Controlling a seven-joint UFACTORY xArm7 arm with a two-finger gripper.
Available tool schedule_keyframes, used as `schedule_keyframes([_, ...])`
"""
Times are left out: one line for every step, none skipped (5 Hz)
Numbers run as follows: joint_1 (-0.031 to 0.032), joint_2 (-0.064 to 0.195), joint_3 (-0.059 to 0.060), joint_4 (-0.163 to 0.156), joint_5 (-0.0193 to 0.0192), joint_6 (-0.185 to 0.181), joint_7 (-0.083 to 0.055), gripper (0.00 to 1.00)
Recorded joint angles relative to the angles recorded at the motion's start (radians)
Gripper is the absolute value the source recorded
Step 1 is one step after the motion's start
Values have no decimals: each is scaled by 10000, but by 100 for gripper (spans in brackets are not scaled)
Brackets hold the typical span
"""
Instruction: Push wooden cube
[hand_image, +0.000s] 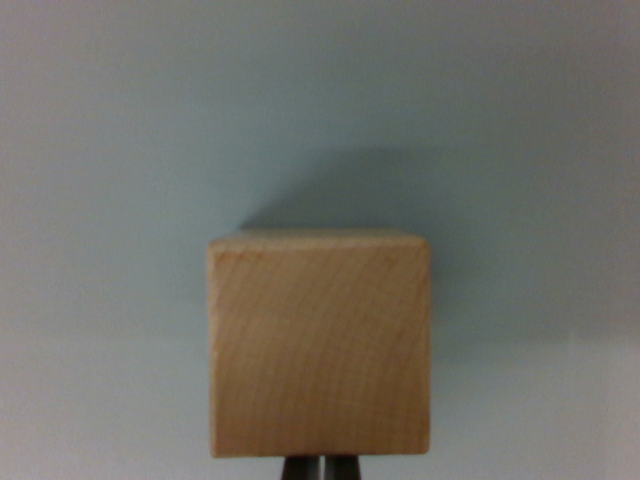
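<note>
Item: cube (320, 345). Light wood, fine curved grain on the face turned to the camera, edges slightly rounded. Stands square and upright on the counter (110, 150), filling the lower middle of the wrist view; a thin strip of its far side face shows along the upper edge. Its shadow falls behind it and toward the wrist view's right.

Item: counter. Plain pale blue-grey surface, unmarked. Nothing else lies on it within the view.

Item: jaws (320, 468). Only two dark tips show, at the very bottom edge, directly below the cube's top face. They stand side by side with a thin pale line between them, so they look closed or nearly so, and they grip nothing. Whether the tips touch the cube or stop just short of it cannot be told; the cube's lower edge hides the meeting point.

Status of task: judged to be at or just before contact. The jaws are lined up centrally on the near side, which suits a straight push toward the top of the view. No mark on the counter shows how far the cube may have travelled, so progress cannot be measured. Remaining: the push itself, or its continuation, across the open counter beyond.
</note>
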Motion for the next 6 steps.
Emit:
schedule_keyframes([0,0,0,0,0,0,0,100])
schedule_keyframes([18,303,32,461,41,161,24,100])
schedule_keyframes([18,303,32,461,41,161,24,100])
schedule_keyframes([34,588,63,896,79,313,47,100])
schedule_keyframes([34,588,63,896,79,313,47,100])
schedule_keyframes([50,852,91,1298,115,453,68,100])
